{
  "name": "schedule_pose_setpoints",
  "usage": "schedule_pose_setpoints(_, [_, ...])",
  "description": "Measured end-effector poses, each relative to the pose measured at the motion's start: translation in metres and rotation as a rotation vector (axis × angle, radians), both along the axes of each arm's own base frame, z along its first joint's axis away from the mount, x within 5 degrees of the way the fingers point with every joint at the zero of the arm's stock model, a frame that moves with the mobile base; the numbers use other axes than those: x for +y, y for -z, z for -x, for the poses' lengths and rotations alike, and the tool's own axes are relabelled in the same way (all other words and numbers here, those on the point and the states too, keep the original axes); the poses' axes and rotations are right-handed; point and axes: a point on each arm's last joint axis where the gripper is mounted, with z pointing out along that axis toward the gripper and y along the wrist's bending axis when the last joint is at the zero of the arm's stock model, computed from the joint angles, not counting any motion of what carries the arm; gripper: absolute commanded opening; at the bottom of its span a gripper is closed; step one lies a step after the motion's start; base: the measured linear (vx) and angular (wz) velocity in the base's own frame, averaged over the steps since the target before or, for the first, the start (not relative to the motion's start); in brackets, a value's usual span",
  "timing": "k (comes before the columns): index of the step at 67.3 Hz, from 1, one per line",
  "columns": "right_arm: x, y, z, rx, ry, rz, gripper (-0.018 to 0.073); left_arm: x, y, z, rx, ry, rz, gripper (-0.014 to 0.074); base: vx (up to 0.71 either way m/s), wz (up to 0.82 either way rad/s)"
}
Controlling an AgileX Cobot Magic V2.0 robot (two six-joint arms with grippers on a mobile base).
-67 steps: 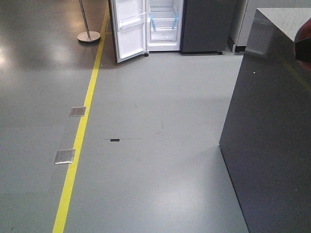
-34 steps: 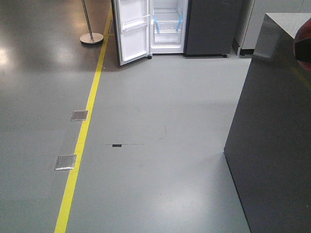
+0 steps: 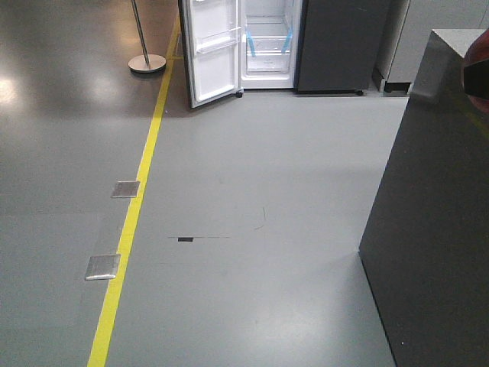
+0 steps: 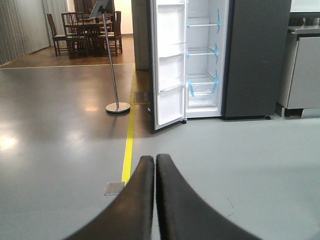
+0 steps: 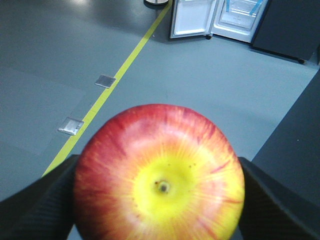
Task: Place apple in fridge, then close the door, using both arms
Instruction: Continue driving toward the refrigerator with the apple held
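While the right end effector stays clamped on the apple, a dark finger pressed against each side, the grip itself looks unaltered; what has changed lies farther out. Over the last second the black mark and metal plates on the floor have slid down the front view, the dark grey block on the right has drawn back toward that edge, and the fridge has come lower and slightly further right. We judge that the base is rolling toward the fridge: the carrying leg is under way and placing has not begun. The apple is held off the floor, well apart from the fridge, which stands far ahead of this end effector and slightly to its right. The left end effector is closed, fingers touching, holding nothing. Far ahead of it the door hangs wide open, white lining toward us, with the white shelves and their blue tape exposed just to its right.

The apple is glossy, red on its upper flanks, yellow around the small dark dimple facing the wrist camera, with red streaks fanning through the yellow. We see no bruise on the side that shows.
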Motion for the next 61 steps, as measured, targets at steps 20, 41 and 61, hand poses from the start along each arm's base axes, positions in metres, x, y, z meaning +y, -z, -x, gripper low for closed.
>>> schedule_pose_setpoints(20, [0.0,0.0,0.0,0.0,0.0,0.0,0.015,0.0,0.0,0.0,0.0,0.0,0.0,-0.0006,0.12,0.0])
schedule_pose_setpoints(41, [0.0,0.0,0.0,0.0,0.0,0.0,0.015,0.0,0.0,0.0,0.0,0.0,0.0,-0.0006,0.12,0.03])
schedule_pose_setpoints(61, [0.0,0.0,0.0,0.0,0.0,0.0,0.015,0.0,0.0,0.0,0.0,0.0,0.0,-0.0006,0.12,0.03])
